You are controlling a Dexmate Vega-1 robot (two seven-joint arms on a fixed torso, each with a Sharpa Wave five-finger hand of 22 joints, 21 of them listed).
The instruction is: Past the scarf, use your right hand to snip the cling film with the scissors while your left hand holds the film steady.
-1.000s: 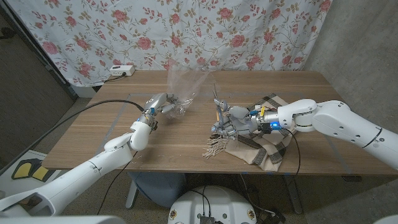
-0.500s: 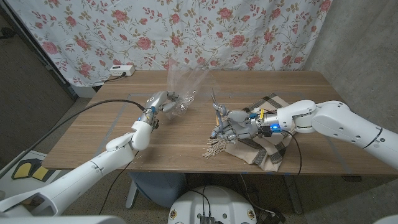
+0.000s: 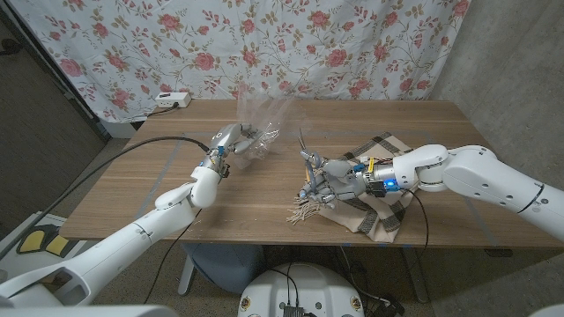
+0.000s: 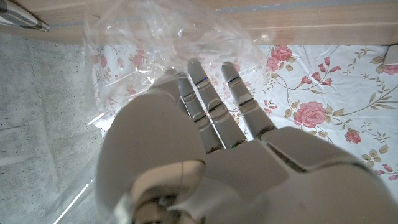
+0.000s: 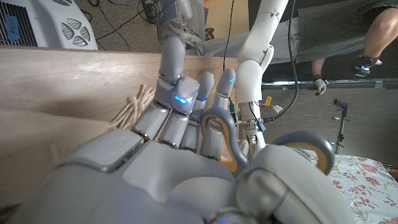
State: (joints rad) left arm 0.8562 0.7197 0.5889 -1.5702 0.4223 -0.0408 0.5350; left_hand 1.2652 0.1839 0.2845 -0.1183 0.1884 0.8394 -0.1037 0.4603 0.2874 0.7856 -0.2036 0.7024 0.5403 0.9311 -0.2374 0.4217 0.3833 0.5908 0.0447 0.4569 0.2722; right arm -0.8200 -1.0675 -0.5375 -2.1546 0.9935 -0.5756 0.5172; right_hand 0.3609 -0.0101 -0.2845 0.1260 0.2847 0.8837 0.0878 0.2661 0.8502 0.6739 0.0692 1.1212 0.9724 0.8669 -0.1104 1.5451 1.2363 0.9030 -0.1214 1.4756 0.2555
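Tabletop (image 3: 264,189): left robot hand (image 3: 231,139) holds film (image 3: 260,123), right robot hand (image 3: 328,174) scissors (image 3: 307,151).

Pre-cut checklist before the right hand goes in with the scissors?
1. Left hand holds the cling film up off the table: ok.
2. Right hand grips the scissors, fingers through the loops: ok.
3. Blades point toward the film: not ok.
4. Blades reach the film: not ok, a gap of bare table lies between them.
5. Blades open enough to bite: cannot tell.
6. Scissors free of the scarf and its fringe: cannot tell; the right hand is over the scarf.
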